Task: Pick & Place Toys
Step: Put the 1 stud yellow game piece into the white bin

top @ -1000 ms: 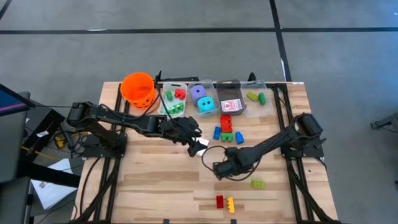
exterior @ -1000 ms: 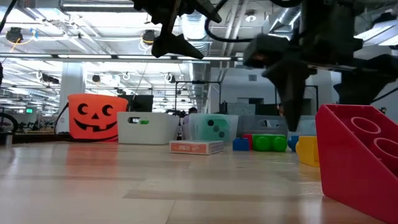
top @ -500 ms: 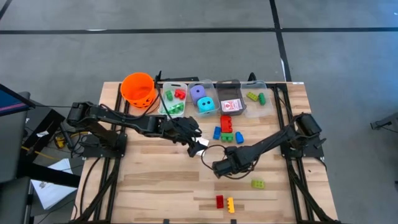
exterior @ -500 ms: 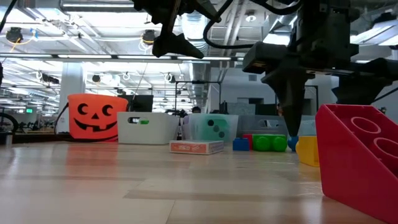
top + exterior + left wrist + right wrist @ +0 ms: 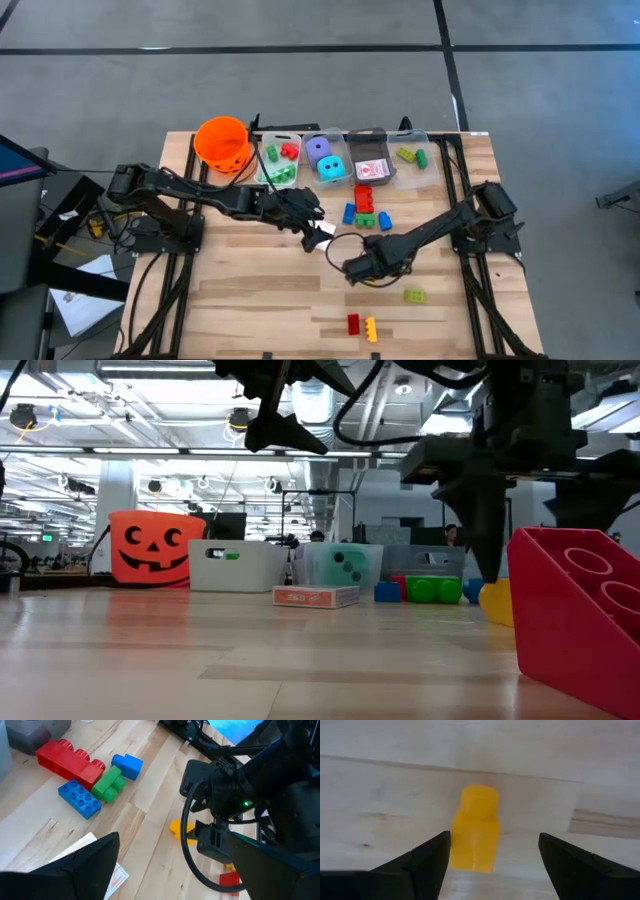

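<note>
We judge the step in hand to be the approach to a pick; the right gripper [image 5: 490,865] hangs low over the middle of the table [image 5: 250,300] with its fingers spread to either side of a small yellow brick [image 5: 477,827], the brick not yet touched; next we need a short descent so the pads straddle the brick squarely, then a close, a lift and a carry to the bins along the far edge; the left gripper [image 5: 318,235] waits well above a red-and-white card [image 5: 322,232] near centre, fingers spread, nothing pinched. Count, from the high view: one orange bucket [image 5: 222,143]; four clear bins [image 5: 300,136]; two dice in the second bin, one purple [image 5: 318,149], one teal [image 5: 331,168]; one card pack in the third bin [image 5: 373,168]; loose near the bins one red, one green and two blue bricks; a yellow-green brick [image 5: 414,295]; a red [image 5: 353,323] and yellow pair [image 5: 371,328] at the near edge; bricks inside bins too small for us to count.
</note>
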